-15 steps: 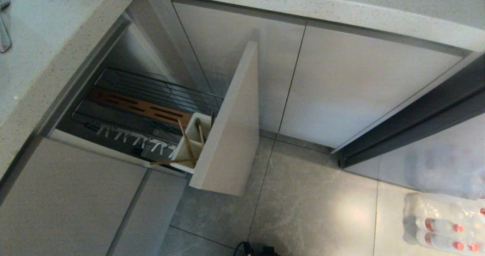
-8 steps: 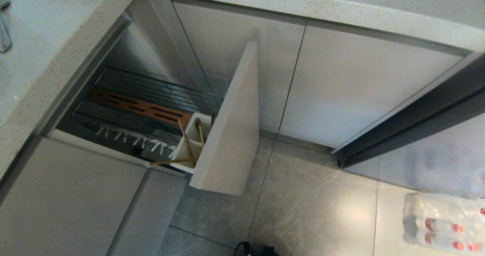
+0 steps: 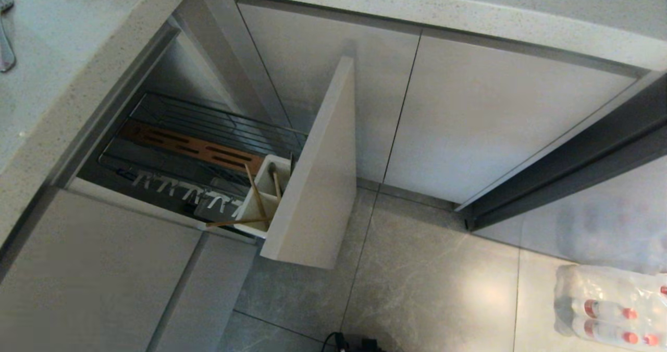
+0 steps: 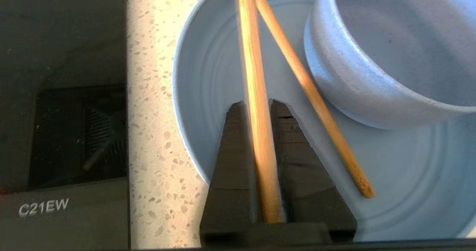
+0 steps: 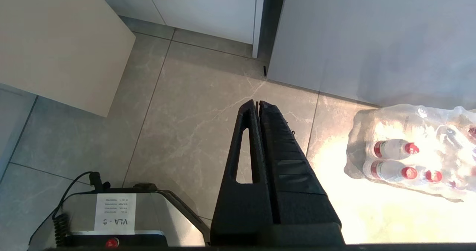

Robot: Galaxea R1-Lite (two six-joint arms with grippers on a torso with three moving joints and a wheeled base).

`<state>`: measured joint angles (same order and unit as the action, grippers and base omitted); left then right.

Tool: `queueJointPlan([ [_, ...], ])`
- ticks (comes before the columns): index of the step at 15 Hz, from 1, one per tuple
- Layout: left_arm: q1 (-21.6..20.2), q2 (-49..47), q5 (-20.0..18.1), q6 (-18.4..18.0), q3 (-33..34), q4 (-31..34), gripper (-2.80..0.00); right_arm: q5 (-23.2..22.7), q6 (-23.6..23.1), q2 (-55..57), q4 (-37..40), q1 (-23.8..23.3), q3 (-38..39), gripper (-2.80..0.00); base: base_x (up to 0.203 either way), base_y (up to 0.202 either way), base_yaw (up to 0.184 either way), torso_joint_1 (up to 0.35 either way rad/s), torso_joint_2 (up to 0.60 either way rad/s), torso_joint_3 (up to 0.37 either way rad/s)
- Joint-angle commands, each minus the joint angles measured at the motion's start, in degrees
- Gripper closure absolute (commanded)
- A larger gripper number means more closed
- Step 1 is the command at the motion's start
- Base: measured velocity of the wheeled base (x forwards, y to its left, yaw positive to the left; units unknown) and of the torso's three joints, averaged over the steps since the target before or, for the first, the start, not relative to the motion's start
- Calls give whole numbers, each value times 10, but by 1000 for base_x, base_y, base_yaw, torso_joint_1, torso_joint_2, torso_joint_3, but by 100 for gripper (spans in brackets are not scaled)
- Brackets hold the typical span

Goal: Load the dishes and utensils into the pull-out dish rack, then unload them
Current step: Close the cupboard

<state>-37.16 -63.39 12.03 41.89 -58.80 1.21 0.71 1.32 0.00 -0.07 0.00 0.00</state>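
Left gripper (image 4: 256,104) narrow, pinching one chopstick (image 4: 256,95) between its pads over plate (image 4: 208,76) on speckled counter (image 4: 148,132). Second chopstick (image 4: 312,95) lies loose on plate just beside claw, against bowl (image 4: 372,57). Risk — thin round stick twists or slips from shallow pinch; lifted end may nudge loose stick or bowl. Right gripper (image 5: 257,103) closed, empty, above floor. Dish rack (image 3: 208,148) pulled out — away from either claw.

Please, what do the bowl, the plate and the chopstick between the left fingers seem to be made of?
Bowl and plate: probably ceramic or a ceramic-like material, matte dusty blue, slightly grainy, with faint rings in the plate. Held chopstick, gripped by the left gripper: looks like wood or bamboo, light brown, with fine lengthwise grain and no gloss.
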Motion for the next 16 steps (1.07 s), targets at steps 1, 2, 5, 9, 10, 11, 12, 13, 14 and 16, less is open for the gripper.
queueJointPlan([
  [1, 0, 0, 1, 0, 1, 0, -280, 0, 1, 1, 0, 0, 0, 0, 0, 0, 0, 0, 0, 0],
  [2, 0, 0, 1, -2, 1, 0, -280, 0, 0, 1, 0, 0, 0, 0, 0, 0, 0, 0, 0, 0],
  [5, 0, 2, 1, -2, 0, 0, -280, 0, 0, 1, 0, 0, 0, 0, 0, 0, 0, 0, 0, 0],
  [9, -1, 11, 4, -2, -18, 0, -280, 0, 0, 0, 0, 0, 0, 0, 0, 0, 0, 0, 0, 0],
  [10, -1, 16, 6, -2, -28, 0, -280, 0, 0, 0, 0, 0, 0, 0, 0, 0, 0, 0, 0, 0],
  [11, -1, 22, 8, -2, -41, 5, -280, 0, 0, 0, 0, 0, 0, 0, 0, 0, 0, 0, 0, 0],
  [12, -1, 28, 8, -2, -50, 8, -280, 0, 0, 0, 0, 0, 0, 0, 0, 0, 0, 0, 0, 0],
  [13, -1, 32, 10, -4, -63, 14, -280, 0, 0, 1, 0, 0, 0, 0, 0, 0, 0, 0, 0, 0],
  [14, -1, 38, 13, -6, -77, 23, -280, 0, 0, 1, 0, 0, 0, 0, 0, 0, 0, 0, 0, 0],
  [16, -1, 49, 17, -12, -113, 44, 0, 0, 0, 0, 0, 0, 0, 0, 0, 0, 0, 0, 0, 0],
])
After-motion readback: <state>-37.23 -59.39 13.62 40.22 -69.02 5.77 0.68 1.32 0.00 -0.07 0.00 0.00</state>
